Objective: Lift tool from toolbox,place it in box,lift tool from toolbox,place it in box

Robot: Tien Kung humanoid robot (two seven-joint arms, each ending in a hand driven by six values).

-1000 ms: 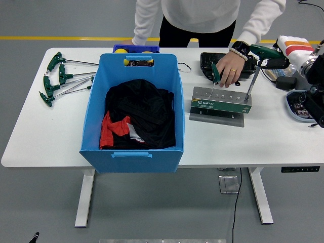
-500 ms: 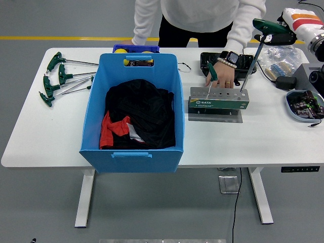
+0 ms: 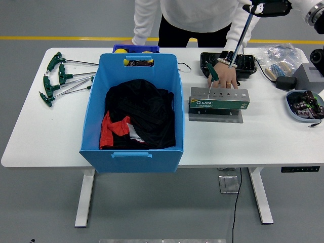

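Note:
My right hand (image 3: 271,7) is shut on the green handle of a T-handle tool (image 3: 243,38) at the top right. It holds the tool high, with the shaft hanging down-left and its tip clear above the grey and green tool rack (image 3: 219,96). A second green-handled tool (image 3: 212,73) stands in the rack's left end. A person's hand (image 3: 226,77) rests on the rack's far side. The blue box (image 3: 96,101) stands left of the rack and holds black and red cloth. My left arm is out of view.
Several green T-handle wrenches (image 3: 61,76) lie at the table's left. A black tray (image 3: 246,62), a plastic bag (image 3: 276,56), a grey block (image 3: 309,76) and a bowl of small parts (image 3: 304,106) are at the right. A small blue bin (image 3: 134,49) stands behind the box.
My right hand has risen up and left with the tool, pulling its shaft out of the rack. The person's hand has stayed at the rack.

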